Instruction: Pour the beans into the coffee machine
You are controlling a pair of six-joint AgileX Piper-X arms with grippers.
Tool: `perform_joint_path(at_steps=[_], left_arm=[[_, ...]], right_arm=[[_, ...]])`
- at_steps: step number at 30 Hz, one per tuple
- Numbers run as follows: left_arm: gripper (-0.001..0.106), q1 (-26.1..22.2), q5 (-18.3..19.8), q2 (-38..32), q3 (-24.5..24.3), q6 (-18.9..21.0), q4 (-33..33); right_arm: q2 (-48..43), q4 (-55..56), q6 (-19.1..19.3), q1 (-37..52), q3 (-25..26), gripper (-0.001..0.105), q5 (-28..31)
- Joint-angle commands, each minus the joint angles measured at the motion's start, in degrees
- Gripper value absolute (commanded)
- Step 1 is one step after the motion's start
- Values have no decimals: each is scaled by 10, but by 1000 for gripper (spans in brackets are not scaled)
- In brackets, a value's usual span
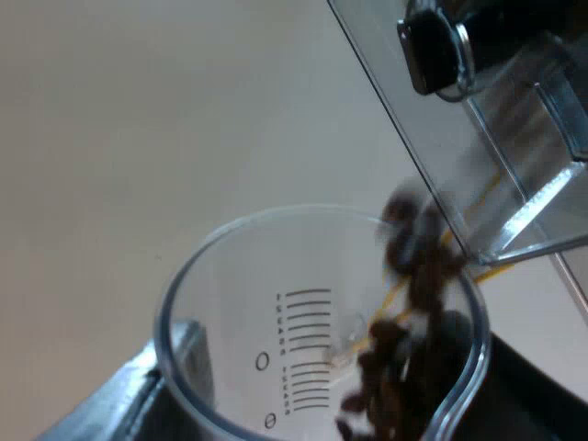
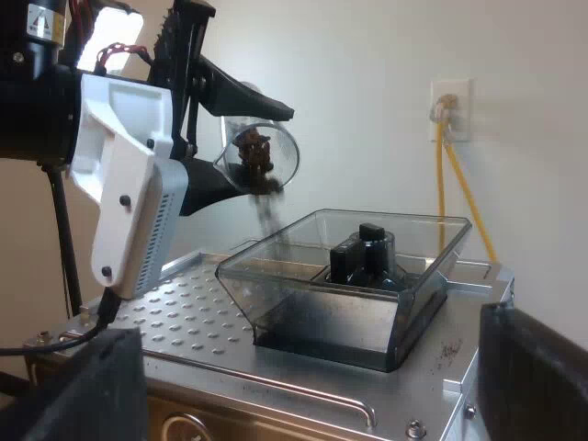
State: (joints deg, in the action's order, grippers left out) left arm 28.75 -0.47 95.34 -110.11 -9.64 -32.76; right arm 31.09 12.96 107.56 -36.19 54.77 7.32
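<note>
Item 1. Left claw [image 2: 265,152]: clamped on the measuring glass [image 1: 312,340], one black finger above the glass and one below it, as seen from the right wrist. The glass lay tipped well over in the grasp, its mouth turned toward the bean hopper [image 2: 354,276].

Item 2. Measuring glass: clear plastic, printed scale lines on its wall, pouring lip lowest. It was held in the left claw, above and just beside the hopper's near edge, not touching it.

Item 3. Beans [image 1: 413,303]: dark brown, heaped at the glass's lip. From the right wrist a blurred streak of them ran from the lip down into the hopper below the left claw.

Item 4. Bean hopper: smoked clear plastic, open at the top, seated on the espresso machine [image 2: 184,312], whose metal top was studded with small bumps. A black knob [image 2: 367,253] stood at the hopper's middle. The hopper lay under the left claw and ahead of the right claw [image 2: 312,395].

Item 5. Right claw: fingers [image 2: 87,390] wide apart, nothing between them, level with the machine's upper front.

Item 6. Beyond the hopper from the right claw: a pale wall with a wall socket [image 2: 450,108] and a yellow cable [image 2: 462,188] hanging from it
</note>
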Motion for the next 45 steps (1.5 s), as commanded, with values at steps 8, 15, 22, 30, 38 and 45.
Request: perform_joint_path(at_steps=[8, 15, 22, 30, 38, 45], left_arm=[[21, 2, 5, -3, -4, -85, 24], [21, 2, 25, -3, -4, -99, 80], [21, 2, 25, -3, -4, -97, 80], [21, 2, 25, -3, -4, -1, 17], [21, 2, 25, -23, -2, 211, -3], [21, 2, -40, -55, -2, 511, -12]], right_arm=[[-2, -6, 2, -1, 6, 79, 2], [-2, -6, 2, -1, 6, 79, 2], [-2, -6, 2, -1, 6, 79, 2], [-2, -6, 2, -1, 6, 79, 2], [-2, -6, 2, -1, 6, 79, -53], [-2, -6, 2, -1, 6, 79, -81]])
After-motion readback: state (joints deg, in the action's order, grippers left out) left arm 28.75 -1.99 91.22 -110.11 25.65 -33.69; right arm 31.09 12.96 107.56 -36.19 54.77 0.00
